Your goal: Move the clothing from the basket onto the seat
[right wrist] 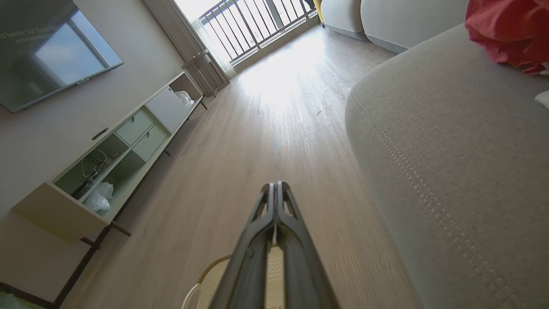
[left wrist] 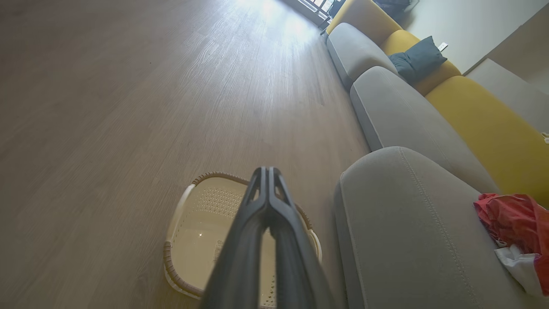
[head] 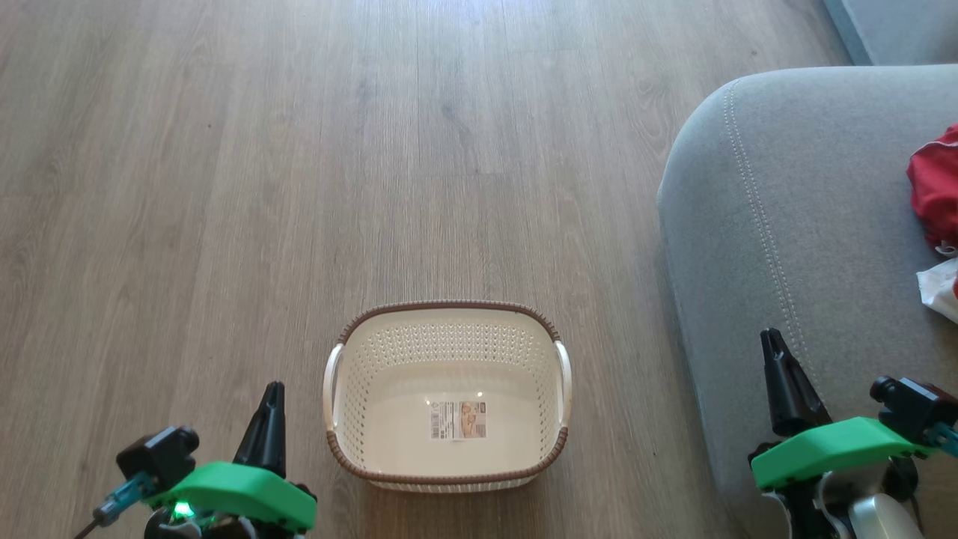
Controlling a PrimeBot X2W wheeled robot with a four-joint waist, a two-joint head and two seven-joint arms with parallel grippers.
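The cream basket (head: 447,397) with a brown rim stands on the wood floor, nothing in it but a label sticker; it also shows low in the left wrist view (left wrist: 201,227). Red clothing (head: 935,187) with a white patch lies on the grey seat (head: 793,224) at the right edge, seen too as clothing (left wrist: 514,223) on the seat (left wrist: 407,231) and as clothing (right wrist: 506,30). My left gripper (head: 272,389) is shut, left of the basket. Over the seat's front edge my right gripper (head: 769,337) is shut, holding nothing.
More grey and yellow sofa cushions (left wrist: 399,107) run on behind the seat, with a dark pillow (left wrist: 418,60). A low TV cabinet (right wrist: 120,150) stands along the wall across the floor, with a balcony railing (right wrist: 257,21) at the far end.
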